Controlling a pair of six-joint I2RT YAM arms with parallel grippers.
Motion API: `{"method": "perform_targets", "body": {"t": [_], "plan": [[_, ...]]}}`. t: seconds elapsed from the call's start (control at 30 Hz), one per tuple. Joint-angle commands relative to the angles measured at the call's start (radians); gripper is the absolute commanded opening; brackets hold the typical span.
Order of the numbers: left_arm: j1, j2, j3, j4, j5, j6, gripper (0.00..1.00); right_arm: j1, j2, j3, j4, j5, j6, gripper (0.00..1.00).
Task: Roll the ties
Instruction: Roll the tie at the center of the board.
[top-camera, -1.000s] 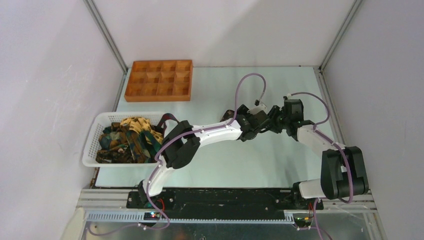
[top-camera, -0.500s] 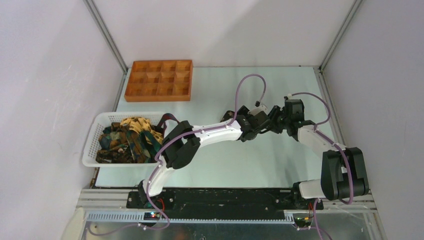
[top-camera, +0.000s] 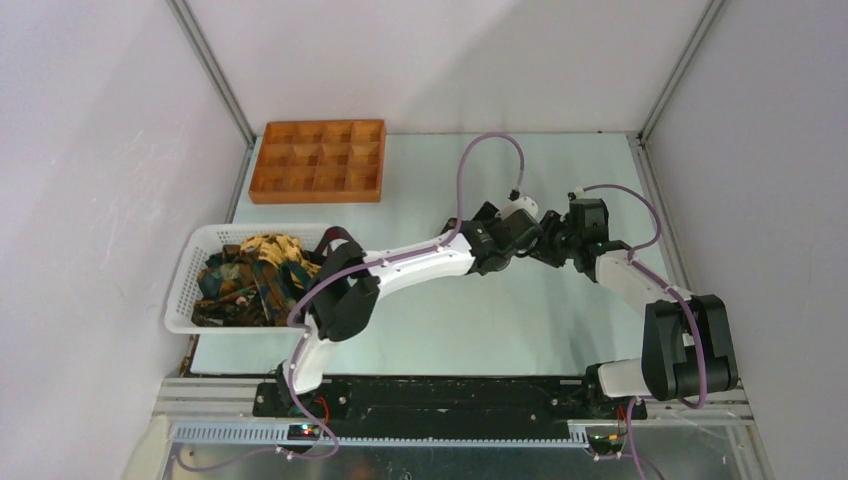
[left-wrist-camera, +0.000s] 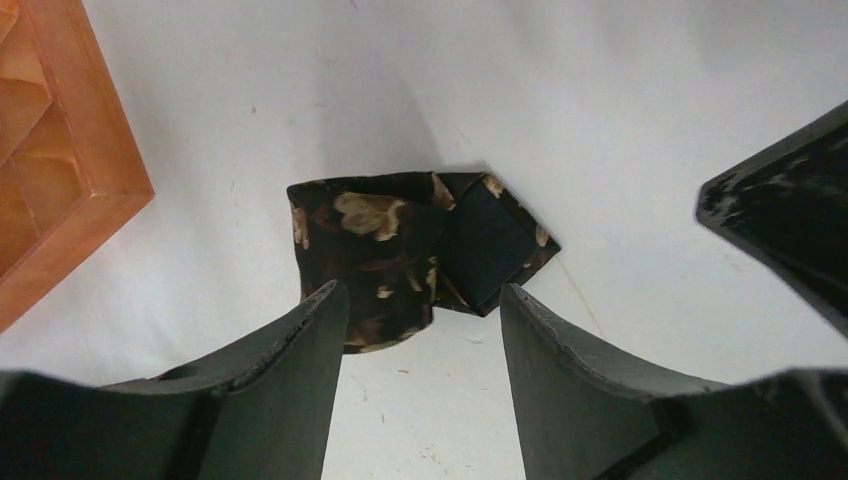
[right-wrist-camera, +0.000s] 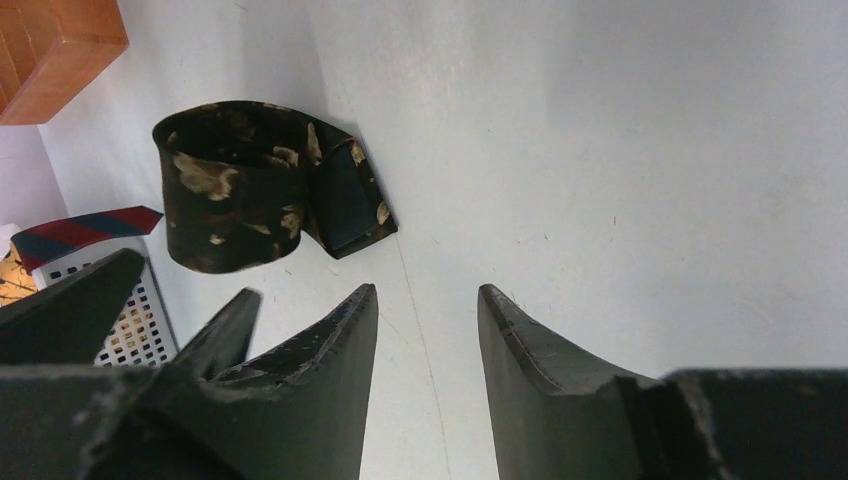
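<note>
Across the pale desk (top-camera: 560, 300) the step in hand looks like a pick-up after rolling, and it wants a soft, square squeeze rather than a shove. At the left edge the white basket (top-camera: 180, 300) holds a heap of unrolled ties (top-camera: 250, 275). Behind it the orange tray (top-camera: 317, 160) shows nothing in its compartments. The left end effector (left-wrist-camera: 422, 295) is partly open and empty, pointed straight at the coil. The right end effector (right-wrist-camera: 425, 295) is likewise parted and empty, over bare desk. The rolled tie (right-wrist-camera: 250, 205) lies mid-desk, its tail loose beside the coil; closing across both flat sides should keep it wound.
</note>
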Motion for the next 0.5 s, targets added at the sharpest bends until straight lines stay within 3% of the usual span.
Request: {"method": "perform_targets", "body": {"t": [0.0,0.1,0.27,0.47], "plan": [[0.031,-0.156,-0.019,0.040,0.064,-0.057,0.64,-0.004,-0.034,0.000,0.035,-0.003,-0.015,0.45],[0.074,-0.255,-0.084,0.073,0.137,-0.110,0.64,0.009,-0.033,0.008,0.053,-0.040,-0.033,0.42],[0.218,-0.411,-0.323,0.213,0.235,-0.201,0.60,0.101,-0.019,0.064,0.062,-0.048,-0.065,0.33],[0.379,-0.504,-0.480,0.290,0.323,-0.266,0.59,0.203,0.059,0.134,0.079,-0.057,-0.067,0.32]]}}
